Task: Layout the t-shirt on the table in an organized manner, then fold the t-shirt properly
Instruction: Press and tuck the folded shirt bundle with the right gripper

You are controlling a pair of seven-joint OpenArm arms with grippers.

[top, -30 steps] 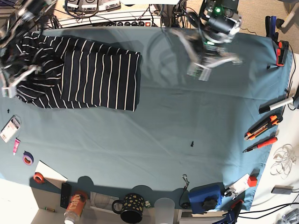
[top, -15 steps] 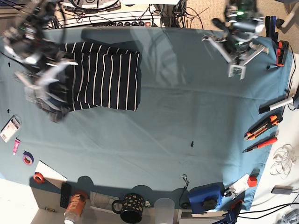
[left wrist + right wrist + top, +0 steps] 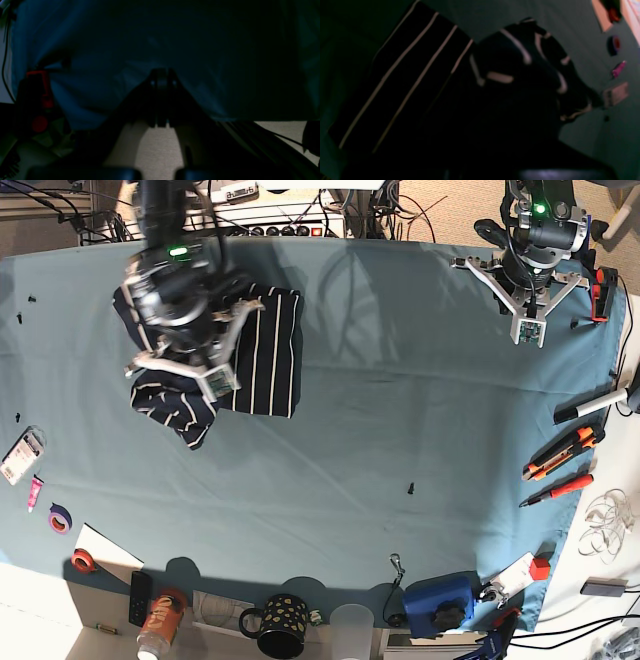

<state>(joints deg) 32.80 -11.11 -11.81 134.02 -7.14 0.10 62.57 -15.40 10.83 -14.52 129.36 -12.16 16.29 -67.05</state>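
Striped and near-black, the t-shirt (image 3: pixel 262 350) lies at about ten o'clock on the table (image 3: pixel 400 440), a flat folded panel with its white stripes running toward the near edge, and a bunched, crumpled part (image 3: pixel 178 408) spilling off its lower left corner. Over that left half hangs the right gripper (image 3: pixel 183 370), its white fingers high above the cloth; its wrist view shows the flat striped panel (image 3: pixel 402 75) and the rumpled lump (image 3: pixel 532 62) beside it, but the fingers themselves are lost in darkness there, so whether they pinch any fabric cannot be told (the jaws look nearly together, no more than that). Along the table's nine o'clock edge sit a small card (image 3: pixel 21 457), a pink tube (image 3: pixel 34 492) and two rolls of tape (image 3: pixel 60 520). Toward six o'clock stands a spotted black mug (image 3: pixel 282 626) next to a clear cup (image 3: pixel 352 623), off the cloth. A small black pin (image 3: pixel 411 488) sticks in the cloth at about five o'clock. At one o'clock the left gripper (image 3: pixel 530 330) hangs over the far right corner, well apart from the shirt, its jaws pressed together on nothing; its wrist view looks along dim teal cloth (image 3: pixel 160 45) toward a red clamp (image 3: pixel 40 87). At three o'clock lie a marker (image 3: pixel 590 406) and orange-handled tools (image 3: pixel 562 452).
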